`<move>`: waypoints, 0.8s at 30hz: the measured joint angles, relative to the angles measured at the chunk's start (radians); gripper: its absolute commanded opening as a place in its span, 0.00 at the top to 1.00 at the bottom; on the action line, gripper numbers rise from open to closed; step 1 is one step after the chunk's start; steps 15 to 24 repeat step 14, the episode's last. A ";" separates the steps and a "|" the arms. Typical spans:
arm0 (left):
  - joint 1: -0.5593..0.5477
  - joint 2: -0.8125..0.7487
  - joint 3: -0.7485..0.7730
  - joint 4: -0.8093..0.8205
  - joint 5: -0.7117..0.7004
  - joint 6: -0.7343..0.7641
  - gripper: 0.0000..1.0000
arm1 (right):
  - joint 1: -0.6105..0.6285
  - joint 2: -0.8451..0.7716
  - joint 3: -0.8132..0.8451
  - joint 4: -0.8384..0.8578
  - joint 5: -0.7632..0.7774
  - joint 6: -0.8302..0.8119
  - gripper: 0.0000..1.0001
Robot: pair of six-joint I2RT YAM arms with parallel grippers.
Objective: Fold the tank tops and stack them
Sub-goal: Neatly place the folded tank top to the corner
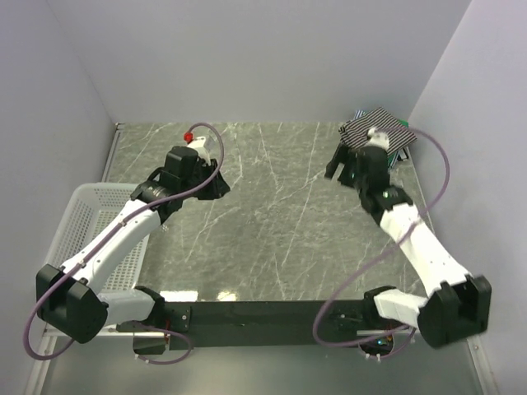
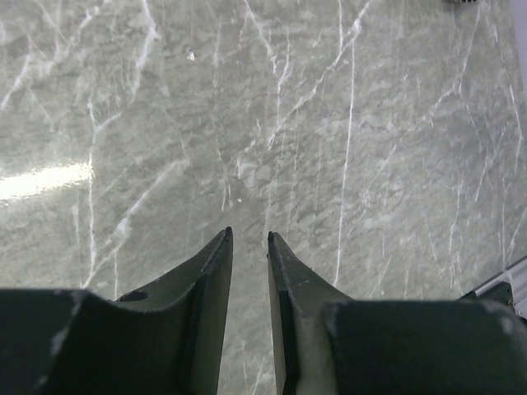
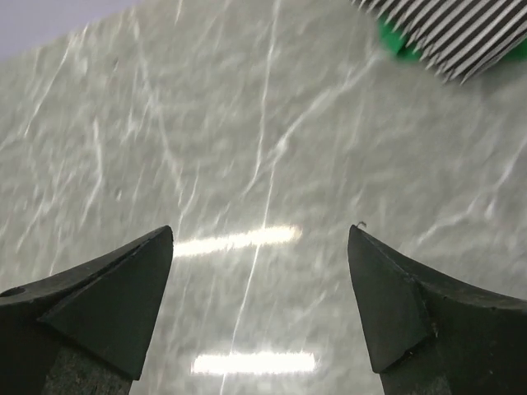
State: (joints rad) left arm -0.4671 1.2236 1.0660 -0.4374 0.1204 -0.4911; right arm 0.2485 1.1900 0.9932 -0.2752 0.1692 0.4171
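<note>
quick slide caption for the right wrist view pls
Right gripper open and empty above the marbled table, striped tank top stacked on the green tank top at upper right.

The right gripper (image 3: 260,235) is spread wide; at one o'clock, a striped tank top (image 3: 449,33) is laid over a green tank top (image 3: 389,38).

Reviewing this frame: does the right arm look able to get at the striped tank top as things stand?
Probably yes. The right claw is open, just short of the striped tank top, which lies over the green tank top in the far right corner. Only bare table lies between.
</note>
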 measured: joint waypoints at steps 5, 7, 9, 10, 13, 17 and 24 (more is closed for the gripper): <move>0.001 -0.031 -0.017 -0.002 -0.032 0.000 0.69 | 0.108 -0.215 -0.245 0.044 -0.029 0.046 0.06; 0.001 -0.044 -0.029 -0.007 -0.045 0.001 0.68 | 0.132 -0.285 -0.302 0.047 -0.044 0.058 0.06; 0.001 -0.061 -0.047 -0.014 -0.060 0.001 0.68 | 0.134 -0.334 -0.327 0.051 -0.047 0.061 0.06; 0.001 -0.071 -0.054 -0.019 -0.066 0.001 0.68 | 0.134 -0.354 -0.333 0.051 -0.050 0.062 0.06; 0.001 -0.092 -0.068 -0.024 -0.076 0.001 0.68 | 0.134 -0.381 -0.334 0.063 -0.059 0.062 0.05; 0.001 -0.097 -0.069 -0.024 -0.080 0.000 0.68 | 0.134 -0.380 -0.334 0.067 -0.064 0.062 0.05; 0.001 -0.097 -0.069 -0.024 -0.080 0.000 0.68 | 0.134 -0.380 -0.334 0.067 -0.064 0.062 0.05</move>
